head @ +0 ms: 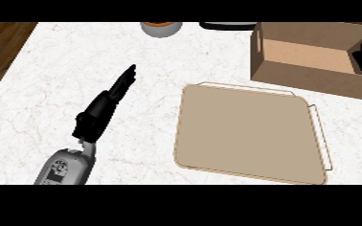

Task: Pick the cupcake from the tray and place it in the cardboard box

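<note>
At the lower left of the frame the grey left forearm [67, 167] comes up from the bottom edge, ending in the black left hand [106, 106]. The hand is released: its fingers [127, 76] run straight and close together, pointing toward the upper right, edge-on over the white marbled table [84, 57], and they hold nothing. It is well apart from the other things.

To its right, filling the lower middle and right of the frame, lies the tan tray [247, 134], a flat square with rounded corners and thin wire handles along its upper and right edges. Its surface shows bare; no cupcake can be seen on it.

Just above the tray's upper right corner, at the upper right of the frame, stands the brown cardboard box [297, 74], open at the top, with a cut-out grip in its left wall. A dark shape [356, 57] shows inside it at the frame's right edge; whether this is the right hand, and where the cupcake is, I cannot tell.

At the top edge, middle, sits a small grey bowl [161, 28] with something orange-brown inside, partly cut off. Right of it is a dark rounded object [226, 26], also cut off.
</note>
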